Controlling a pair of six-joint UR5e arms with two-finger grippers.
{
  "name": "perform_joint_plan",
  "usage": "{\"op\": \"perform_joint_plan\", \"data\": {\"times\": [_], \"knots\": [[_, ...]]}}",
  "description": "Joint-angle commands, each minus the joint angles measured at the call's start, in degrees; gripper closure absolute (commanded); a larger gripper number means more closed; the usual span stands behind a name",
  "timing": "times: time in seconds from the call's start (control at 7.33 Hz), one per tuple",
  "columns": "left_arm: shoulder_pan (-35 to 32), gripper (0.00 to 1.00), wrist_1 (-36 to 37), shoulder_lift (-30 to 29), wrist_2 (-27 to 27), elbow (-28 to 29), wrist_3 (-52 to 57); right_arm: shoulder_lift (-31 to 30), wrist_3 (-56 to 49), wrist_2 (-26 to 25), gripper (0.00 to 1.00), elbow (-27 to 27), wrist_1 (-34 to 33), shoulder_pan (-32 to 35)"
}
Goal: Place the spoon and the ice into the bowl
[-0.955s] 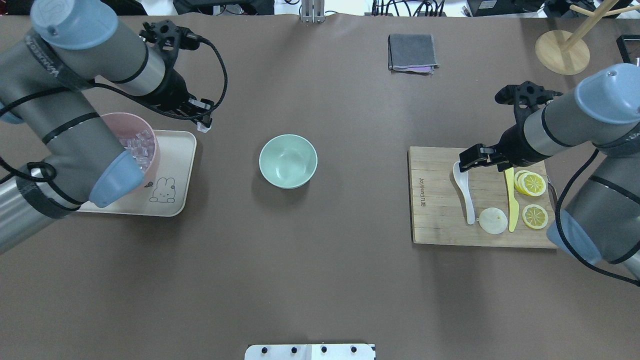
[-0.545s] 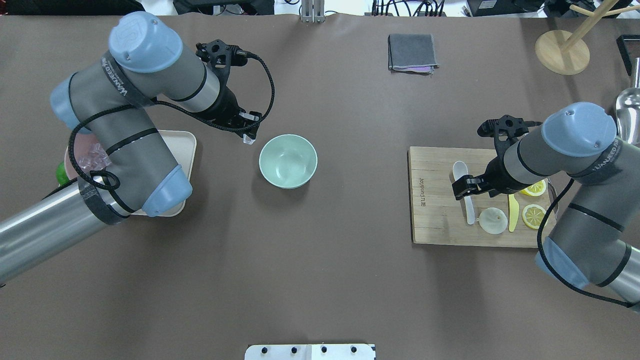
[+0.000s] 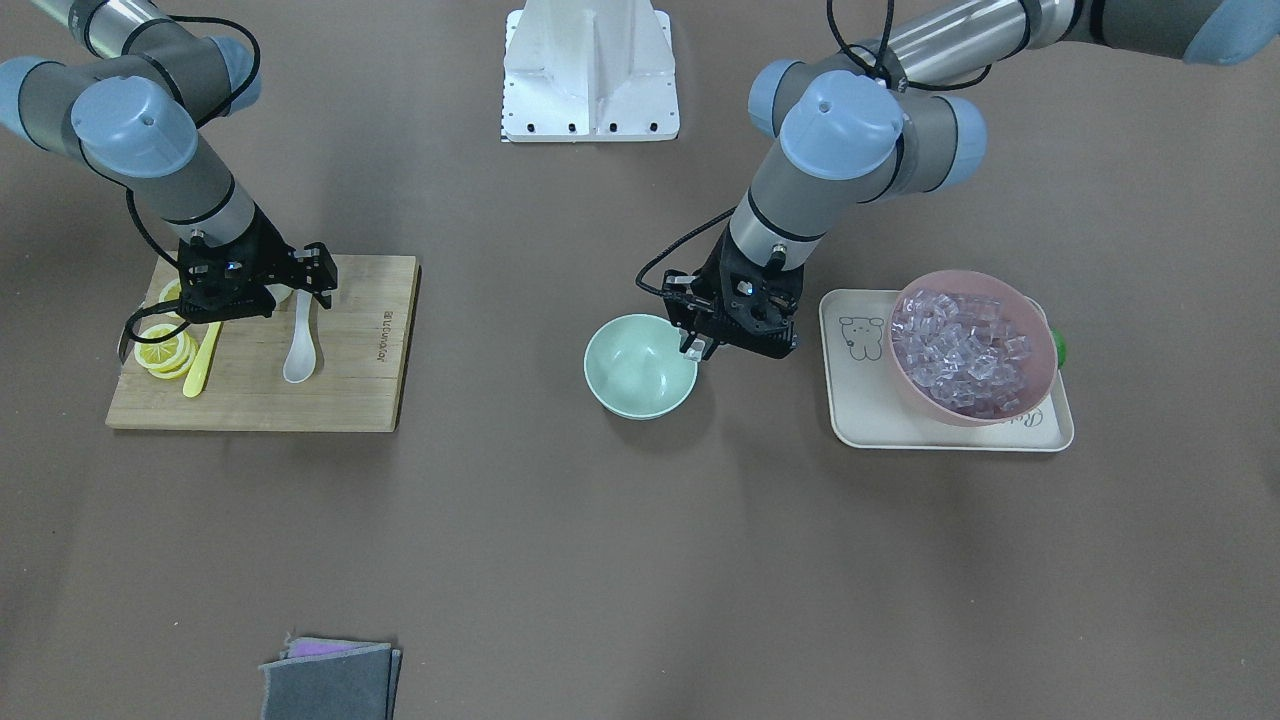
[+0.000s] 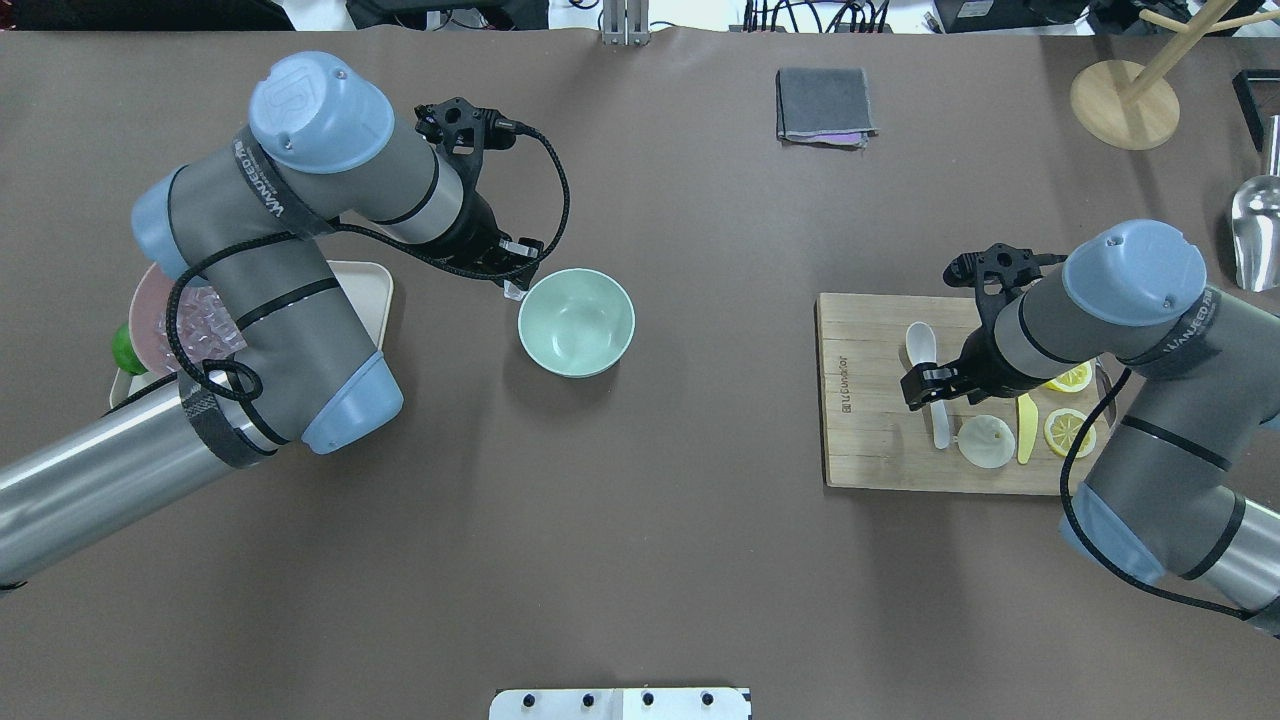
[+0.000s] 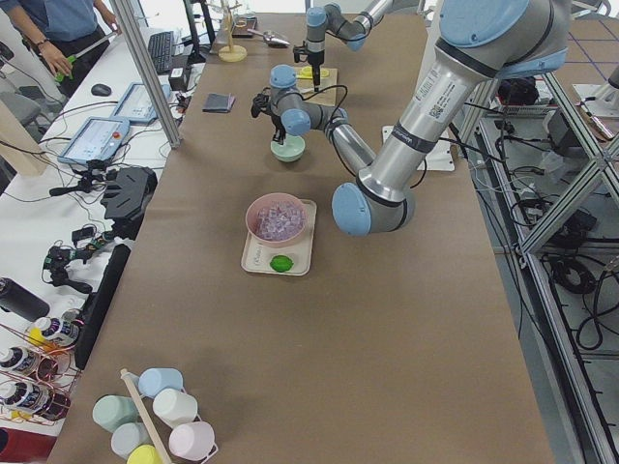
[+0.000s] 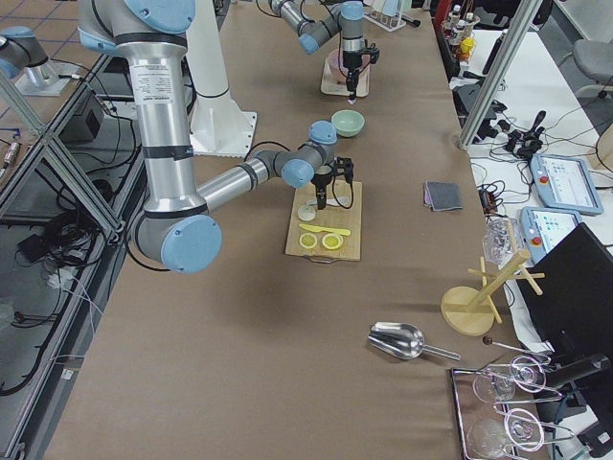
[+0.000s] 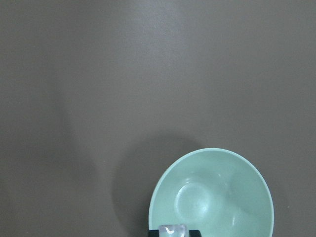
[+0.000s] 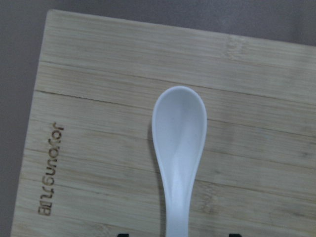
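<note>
Overhead exterior view is showing the mint-green bowl (image 4: 576,325) standing a little left of the centre of the frame, on the brown table (image 4: 640,560). The left gripper (image 4: 514,287) is hanging at the upper left edge of this bowl, and its fingers are pressing together on one clear ice cube (image 4: 514,292). In the left wrist view the cube is sitting at the bottom edge of the frame, just over the near rim of the bowl, between two dark fingertips. The rest of the ice (image 3: 960,345) is lying in a pink bowl (image 3: 965,420) on a cream tray (image 3: 860,400), at the right side of the front-facing view, well apart from the green bowl.

The white spoon (image 4: 921,342) is lying flat on a wooden cutting board (image 4: 865,450) at the right side of the overhead frame, its scoop pointing to the top of the frame. The right gripper (image 4: 925,388) is standing over the handle with its fingers apart, one at each side; whether they are touching the handle I cannot tell. Near the spoon, to its right on the board, a yellow knife (image 4: 1025,428), lemon slices (image 4: 1068,432) and a pale round slice (image 4: 986,441) are lying.
</note>
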Motion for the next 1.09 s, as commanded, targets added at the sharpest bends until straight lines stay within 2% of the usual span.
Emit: {"op": "perform_joint_plan", "data": {"times": [0.0,0.27,0.41,0.55,0.68,0.82,0.95], "knots": [[0.6,1.0,-0.1,-0.3,0.2,0.7,-0.2,-0.1,0.3,-0.2,0.38,0.0,0.0,-0.8],[3.1,1.0,-0.3,-0.8,3.6,0.7,-0.3,-0.1,0.3,-0.1,0.59,0.0,0.0,-0.9],[3.7,1.0,-0.9,-0.8,3.8,1.0,-0.2,-0.1,0.4,0.0,0.76,0.0,0.0,-0.9],[4.0,0.9,-2.0,-0.7,3.9,1.9,-0.2,-0.1,0.4,0.0,0.92,0.0,0.0,-0.9],[4.0,0.8,-2.3,-0.8,3.9,2.4,-0.2,-0.1,0.4,0.4,1.0,0.0,0.0,-0.9],[4.0,0.47,-2.3,-0.8,3.9,2.3,-0.2,0.0,0.4,0.5,1.0,0.0,0.0,-0.9],[4.0,0.38,-2.6,-0.9,3.9,2.2,-0.1,0.0,0.4,0.6,1.0,0.1,0.0,-0.8]]}}
